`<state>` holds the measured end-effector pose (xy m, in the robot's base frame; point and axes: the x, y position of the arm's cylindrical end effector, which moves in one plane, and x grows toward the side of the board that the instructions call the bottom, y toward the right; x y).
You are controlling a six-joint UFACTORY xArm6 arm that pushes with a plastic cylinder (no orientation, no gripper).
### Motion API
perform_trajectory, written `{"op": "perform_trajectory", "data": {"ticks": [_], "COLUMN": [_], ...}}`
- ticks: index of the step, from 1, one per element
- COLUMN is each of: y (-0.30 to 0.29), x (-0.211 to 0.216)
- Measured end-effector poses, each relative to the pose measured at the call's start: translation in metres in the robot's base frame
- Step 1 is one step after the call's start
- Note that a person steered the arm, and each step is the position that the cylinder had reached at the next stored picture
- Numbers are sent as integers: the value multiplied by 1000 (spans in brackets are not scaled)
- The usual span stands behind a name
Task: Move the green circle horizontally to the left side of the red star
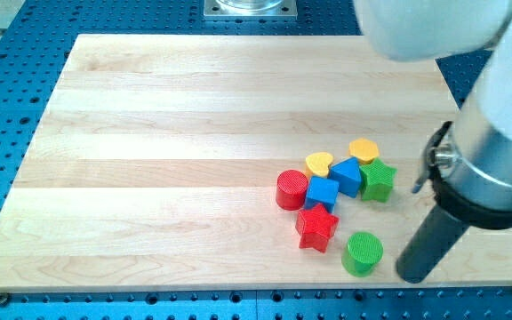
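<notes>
The green circle [363, 252] lies near the view's bottom edge of the wooden board, below and to the right of the red star [316, 228]. My tip [411, 276] is on the board just to the right of the green circle and slightly lower, a small gap apart from it. The rod rises up and to the right into the arm's grey body.
A cluster sits above the red star: a red circle [292, 189], a blue cube [322, 192], a blue block [348, 177], a green star [378, 180], a yellow heart, and a yellow hexagon. The board's bottom edge [238, 286] is close below the green circle.
</notes>
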<state>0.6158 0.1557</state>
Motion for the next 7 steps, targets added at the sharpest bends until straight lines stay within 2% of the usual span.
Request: {"op": "perform_trajectory", "data": {"ticks": [1,2,3,4,6,7], "y": [-69,-82,-76,-39,-154,-168], "x": [-23,-54,-41,-7,1,-40]}}
